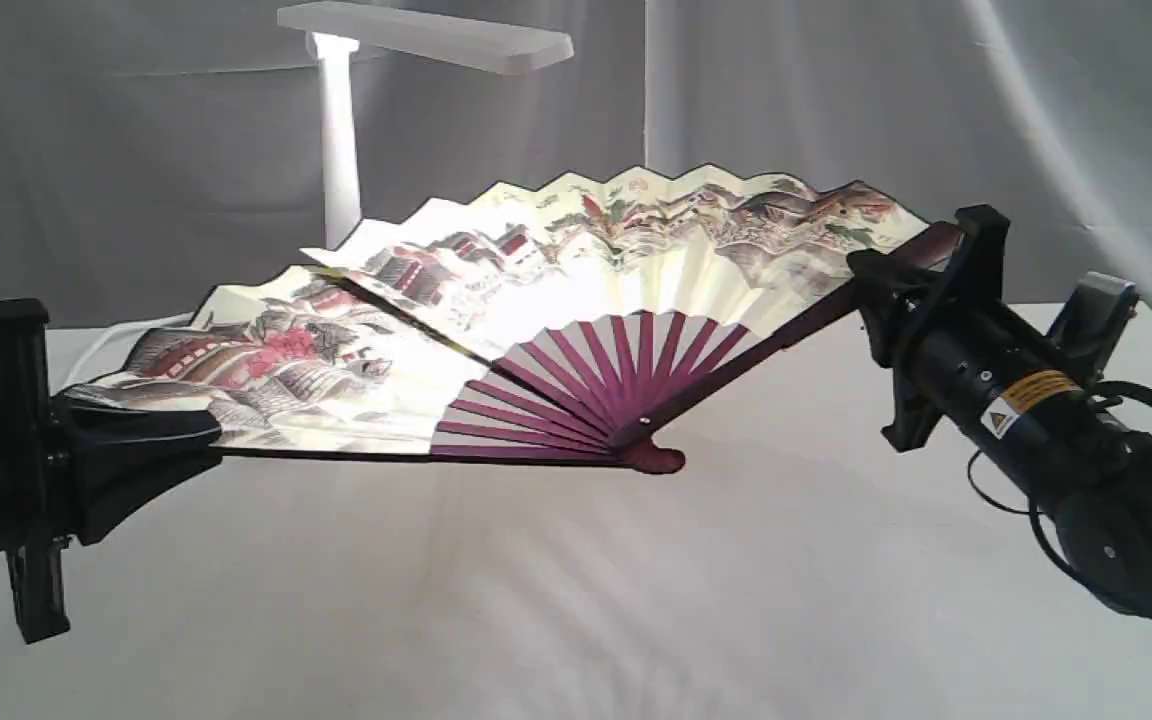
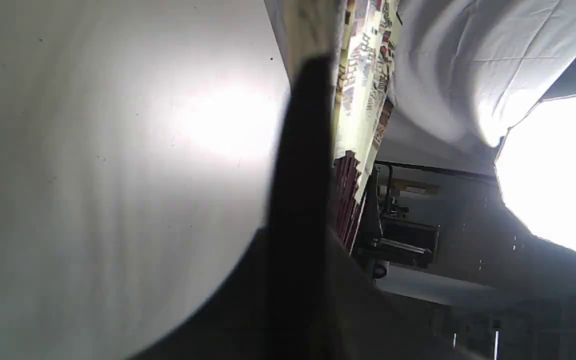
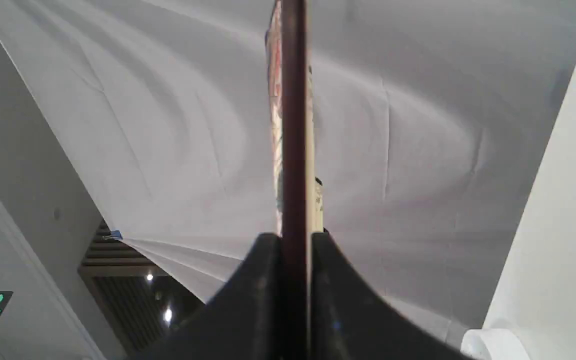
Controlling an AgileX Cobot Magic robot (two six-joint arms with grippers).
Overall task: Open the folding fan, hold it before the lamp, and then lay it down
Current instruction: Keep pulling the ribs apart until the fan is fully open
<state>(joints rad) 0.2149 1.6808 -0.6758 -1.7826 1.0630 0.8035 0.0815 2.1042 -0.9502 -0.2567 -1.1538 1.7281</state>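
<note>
Step in hand: the hold before the lamp.

- Folding fan point(image 1: 576, 290) is spread nearly to a half circle, painted face up and toward the exterior camera, and held with its right side about level with its left.
- Lamp point(image 1: 341, 150) stands behind the fan's left half. Its bar head is above the pleats, and the paper near the ribs glows pale.
- Left pincer point(image 1: 151, 440) is clamped tight on the outer end of the left guard point(image 1: 336, 455), well above the surface point(image 1: 576, 620).
- Right pincer point(image 1: 886, 280) is closed hard on the right guard point(image 3: 293, 125). The wrist view shows the maroon slat pinched between both jaws with no gap.
- Pivot point(image 1: 656, 458) hangs well above the surface.

Judgement: opening is done and the showing is under way. Laying down is not yet done.

Next move calls for:
- lowering both arms together, keeping the two sides level so the leaf is not twisted or torn;
- keeping the spread between the guards constant;
- releasing only once the ribs rest flat, then backing the jaws off along the guards without dragging them.
</note>
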